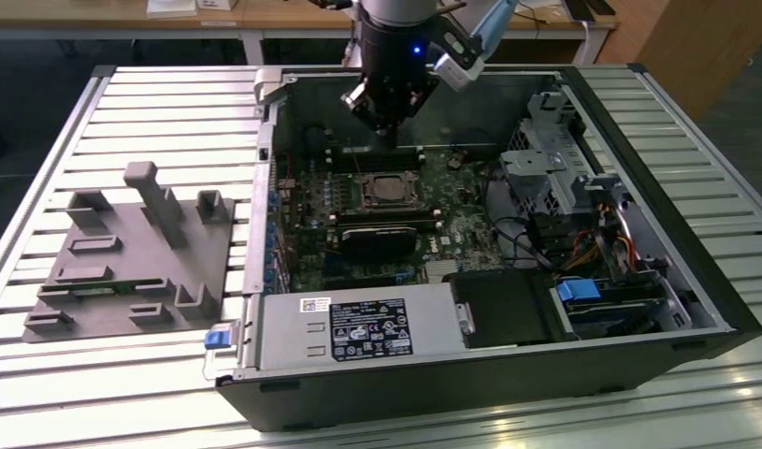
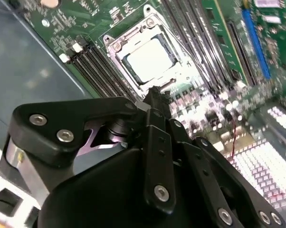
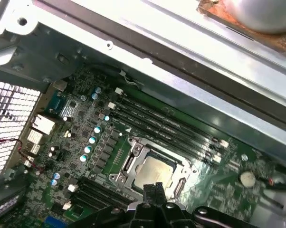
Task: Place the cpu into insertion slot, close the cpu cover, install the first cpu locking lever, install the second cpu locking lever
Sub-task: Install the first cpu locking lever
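Sitting flat in the insertion slot, the cpu shows as a small square with a smooth, pale silvery face that catches the light. The cpu cover, a thin bright metal frame with a square window, appears to lie down around the chip. Whether the thin locking levers along the socket's edges are latched is hard to make out. The socket sits on a green motherboard crowded with tiny parts, and long black ribbed memory slots run along two of its sides. The gripper is matt black with bolted link arms, and its two narrow fingers are pressed together with nothing between them. In both wrist views its body hides part of the board, and the fingertips overlap the near edge of the socket. In the exterior view the gripper hangs inside the open black computer case, above the board and apart from the cpu, not touching it. The case lies on a pale slatted metal table, with a labelled grey power supply at its near end. A grey moulded fixture with upright blocks rests on the table at the exterior view's left.
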`<state>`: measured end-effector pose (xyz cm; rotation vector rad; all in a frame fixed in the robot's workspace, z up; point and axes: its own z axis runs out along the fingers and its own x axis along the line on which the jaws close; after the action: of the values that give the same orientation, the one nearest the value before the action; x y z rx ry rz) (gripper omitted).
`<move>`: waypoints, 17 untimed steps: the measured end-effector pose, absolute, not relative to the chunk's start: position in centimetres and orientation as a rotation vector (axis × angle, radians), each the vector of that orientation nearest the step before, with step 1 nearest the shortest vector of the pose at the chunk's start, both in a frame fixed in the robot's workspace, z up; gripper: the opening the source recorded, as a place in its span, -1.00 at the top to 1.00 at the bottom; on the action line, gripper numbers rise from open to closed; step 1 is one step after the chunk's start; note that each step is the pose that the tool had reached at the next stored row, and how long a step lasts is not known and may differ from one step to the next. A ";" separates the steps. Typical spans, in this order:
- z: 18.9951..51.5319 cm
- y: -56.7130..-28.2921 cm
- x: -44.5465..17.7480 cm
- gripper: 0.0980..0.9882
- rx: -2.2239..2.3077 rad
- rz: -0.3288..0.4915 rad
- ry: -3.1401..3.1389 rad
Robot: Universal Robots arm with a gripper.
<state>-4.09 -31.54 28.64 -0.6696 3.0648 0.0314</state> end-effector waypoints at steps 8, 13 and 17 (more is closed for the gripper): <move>35.3 -34.5 -3.4 0.98 -0.077 0.124 3.153; 36.6 -35.1 -3.3 0.98 0.040 0.142 3.156; 36.6 -35.1 -3.3 0.98 0.040 0.142 3.156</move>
<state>-3.31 -35.09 36.65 0.0404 3.1564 0.1416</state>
